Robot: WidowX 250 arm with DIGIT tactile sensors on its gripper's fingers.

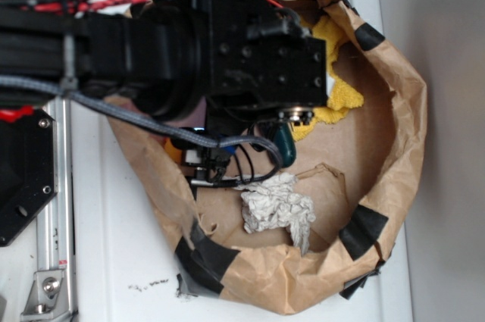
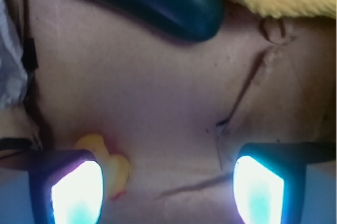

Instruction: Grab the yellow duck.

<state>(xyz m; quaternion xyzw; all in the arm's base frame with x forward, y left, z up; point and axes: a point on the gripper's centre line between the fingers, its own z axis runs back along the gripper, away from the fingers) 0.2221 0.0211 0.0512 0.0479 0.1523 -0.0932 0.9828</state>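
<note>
Approach step, no grasp yet. Gripper [image 2: 167, 190] spread wide, empty, low over brown paper floor [image 2: 158, 108]. Yellow duck [image 2: 113, 168] at lower left of wrist view, beside lit left pad [image 2: 76, 195], seemingly touching; half hidden. Next: shift left to centre duck, descend, close.

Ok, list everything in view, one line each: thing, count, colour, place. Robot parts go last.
yellow duck: one, yellow with a red-orange bit, on the paper floor beside the left glowing finger in the wrist view; hidden under the arm in the exterior view.
cucumber-shaped toy: one, dark green, top of the wrist view, next to the towel.
towel: one, fluffy yellow, far side of the bag.
crumpled cloth: one, white-grey, near the bag's lower wall.
paper bag: one, brown with black tape patches, rolled down into a basin on the white table.
arm: one, black, over the bag.
gripper: one, jaws apart, nothing between them.
</note>
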